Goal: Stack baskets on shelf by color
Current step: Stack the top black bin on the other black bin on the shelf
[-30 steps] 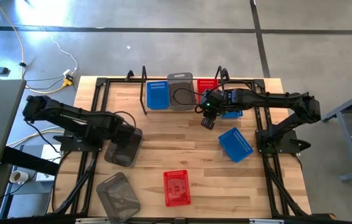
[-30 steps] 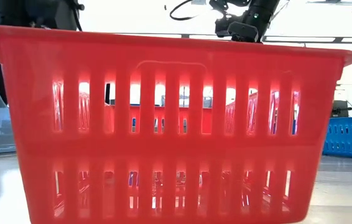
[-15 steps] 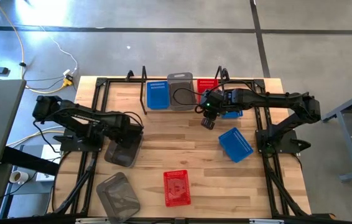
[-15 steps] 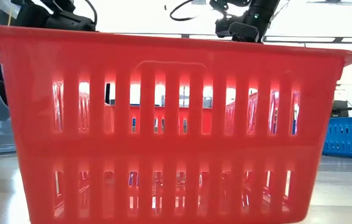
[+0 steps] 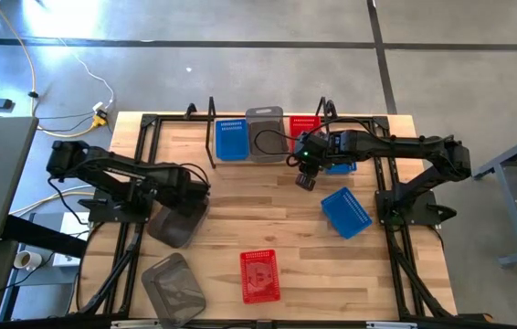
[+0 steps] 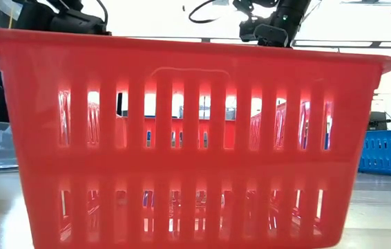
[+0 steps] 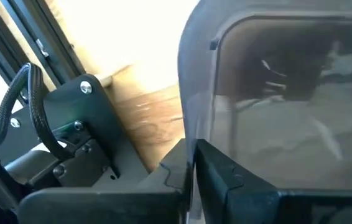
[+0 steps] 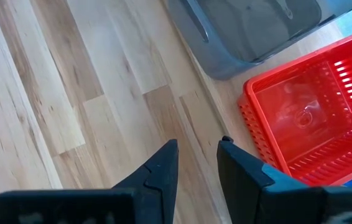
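A smoky grey basket [image 5: 176, 225] sits at the table's left with my left gripper [image 5: 192, 194] shut on its far rim. My right gripper [image 5: 306, 179] hovers open over bare wood in front of the shelf [image 5: 211, 144]. A blue basket [image 5: 231, 139], a grey basket [image 5: 266, 134] and a red basket [image 5: 305, 123] stand on the shelf. Loose on the table are a second grey basket [image 5: 174, 285], a red basket [image 5: 259, 275] and a blue basket [image 5: 345, 212]. The loose red basket [image 6: 195, 138] fills the low view. My left gripper [image 7: 191, 152] pinches the grey basket's rim [image 7: 188, 93] at its far end, one finger inside the basket and one outside. The fingers come steeply from above. The basket rests on the table, slightly askew.
Black arm-mounting rails [image 5: 140, 155] run along both sides of the table. Another blue basket [image 5: 341, 166] lies partly hidden under the right arm. Bare wood lies in the middle between the loose baskets.
My left gripper has come down and a little toward the table's right onto the far end of the grey basket. The basket has since turned a little on the table. My right arm has kept still.
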### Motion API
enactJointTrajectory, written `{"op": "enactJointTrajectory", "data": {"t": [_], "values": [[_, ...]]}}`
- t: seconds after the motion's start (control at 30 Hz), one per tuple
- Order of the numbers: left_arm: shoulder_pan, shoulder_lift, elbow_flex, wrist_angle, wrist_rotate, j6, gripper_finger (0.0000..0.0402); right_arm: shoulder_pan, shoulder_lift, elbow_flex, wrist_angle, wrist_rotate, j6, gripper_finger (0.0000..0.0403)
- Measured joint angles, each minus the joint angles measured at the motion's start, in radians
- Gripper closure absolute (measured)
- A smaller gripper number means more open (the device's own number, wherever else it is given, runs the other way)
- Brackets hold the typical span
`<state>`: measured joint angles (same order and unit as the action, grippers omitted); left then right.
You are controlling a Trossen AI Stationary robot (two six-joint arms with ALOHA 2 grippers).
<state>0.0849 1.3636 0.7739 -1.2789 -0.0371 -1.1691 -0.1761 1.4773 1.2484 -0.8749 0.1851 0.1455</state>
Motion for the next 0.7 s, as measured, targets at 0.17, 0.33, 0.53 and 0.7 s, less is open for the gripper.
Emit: {"op": "enactJointTrajectory", "data": {"t": [0.17,0.33,0.53,0.7], "values": [[-0.001,-0.052,0.039,0.002,-0.047,-0.052,0.0399,0.0,0.0,0.0,0.002,-0.012,0.0,0.0304],[0.006,-0.108,0.083,0.002,-0.091,-0.129,0.04,0.003,0.0,0.0,0.021,-0.068,-0.04,0.0304],[0.006,-0.153,0.138,0.003,-0.136,-0.218,0.0401,0.046,0.0,0.0,0.069,-0.118,-0.101,0.0304],[0.006,-0.166,0.197,0.008,-0.187,-0.252,0.0401,0.101,0.0,0.0,0.165,-0.164,-0.147,0.0304]]}}
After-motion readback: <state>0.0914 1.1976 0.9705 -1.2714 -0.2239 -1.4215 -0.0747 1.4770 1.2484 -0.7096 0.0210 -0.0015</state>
